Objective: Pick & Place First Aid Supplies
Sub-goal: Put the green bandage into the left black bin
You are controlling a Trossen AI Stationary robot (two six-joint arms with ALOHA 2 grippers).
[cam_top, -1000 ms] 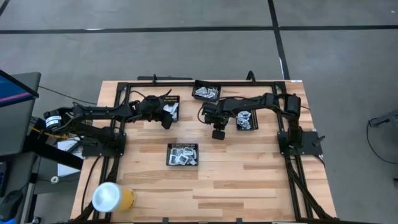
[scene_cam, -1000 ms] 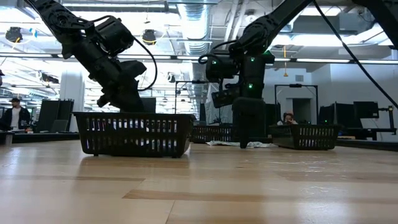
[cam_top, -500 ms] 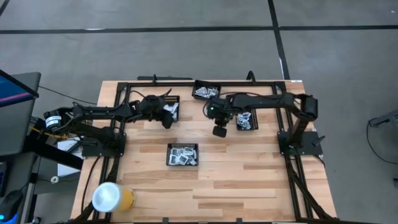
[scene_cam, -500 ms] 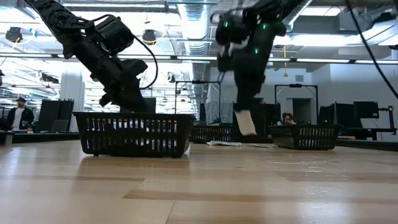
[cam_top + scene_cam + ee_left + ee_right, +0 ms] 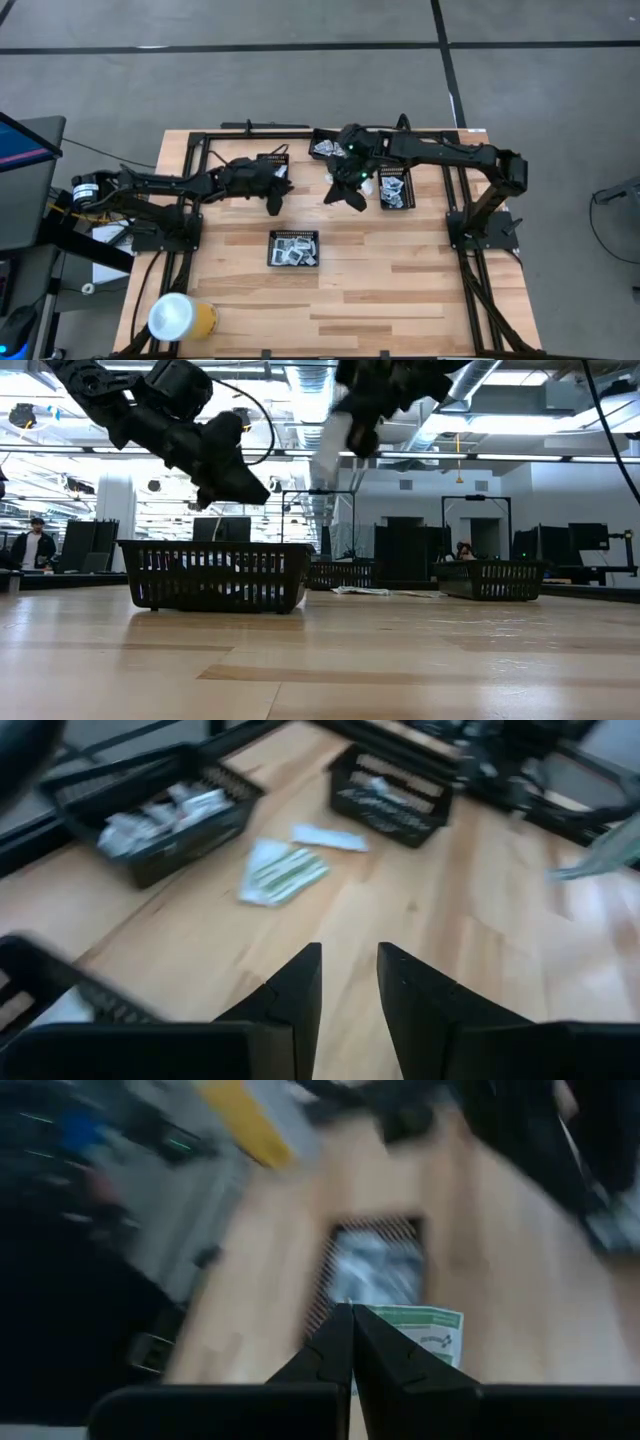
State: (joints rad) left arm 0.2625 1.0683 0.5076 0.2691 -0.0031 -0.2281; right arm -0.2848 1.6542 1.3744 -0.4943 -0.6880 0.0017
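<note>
packet white with green print, pinched in right gripper fingers

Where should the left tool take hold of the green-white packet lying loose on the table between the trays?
Probably from straight above. The green-white packet lies flat on the bare table with no raised edge to get under, so the fingers should straddle its narrow width near the middle and pinch inward. The left tool is open and empty, so it is free to do this.
</note>
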